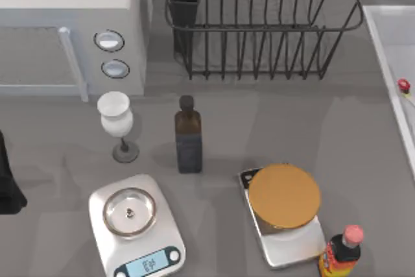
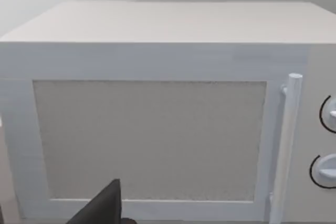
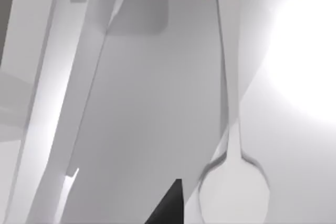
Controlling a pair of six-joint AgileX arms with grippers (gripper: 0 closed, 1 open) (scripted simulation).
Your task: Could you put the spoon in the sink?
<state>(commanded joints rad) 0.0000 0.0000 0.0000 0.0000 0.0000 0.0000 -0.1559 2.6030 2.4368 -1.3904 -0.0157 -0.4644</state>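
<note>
One small red knob w/ a pale yellow bit, the spoon (image 1: 404, 86), sits inside the sink (image 1: 389, 37) at the table's right edge, just past its raised pale rim. In the right wrist view the spoon (image 3: 233, 184) is a slim, smooth white stem w/ a rounded bowl, lying on the glossy grey-white basin floor (image 3: 157, 103). A dark finger (image 3: 168, 205) of the right gripper pokes in close by; can't tell if the claw is apart or together. Left arm is parked at the table's left edge; its wrist view faces a boxy white microwave (image 2: 157, 103) w/ mesh door & tube handle; one dark finger (image 2: 102, 208) visible, claw state can't tell. Black wire rack (image 1: 259, 24), matte grey table (image 1: 259, 128).
</note>
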